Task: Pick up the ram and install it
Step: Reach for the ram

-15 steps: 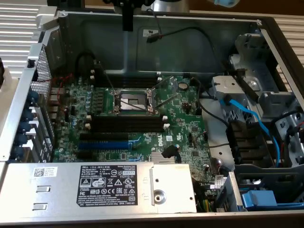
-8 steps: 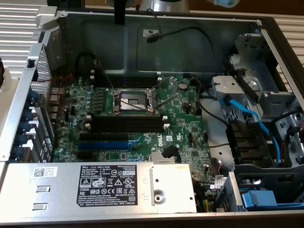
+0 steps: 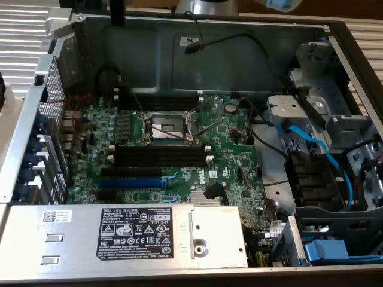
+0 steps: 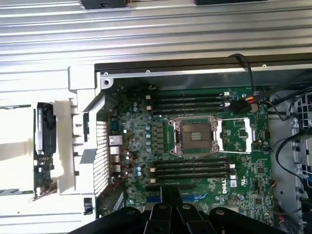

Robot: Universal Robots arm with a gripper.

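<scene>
the hand (image 4: 170, 196) hangs over the open computer case (image 3: 179, 48), above the motherboard (image 3: 230, 152) near the blue expansion slot (image 3: 128, 179). its 2 fingers are pressed together and grip nothing. the ram (image 4: 43, 148) sits outside the case on a white holder (image 4: 66, 146) on the ribbed metal desk (image 4: 146, 34), just beside the case's perforated rear wall and well apart from the hand. whether it lies flat or stands on edge cannot be told. inside the case, the long black memory slots (image 3: 158, 156) with white end clips run on 2 sides of the cpu socket (image 3: 167, 127). a labelled power supply (image 3: 143, 230) lies alongside the motherboard.
</scene>
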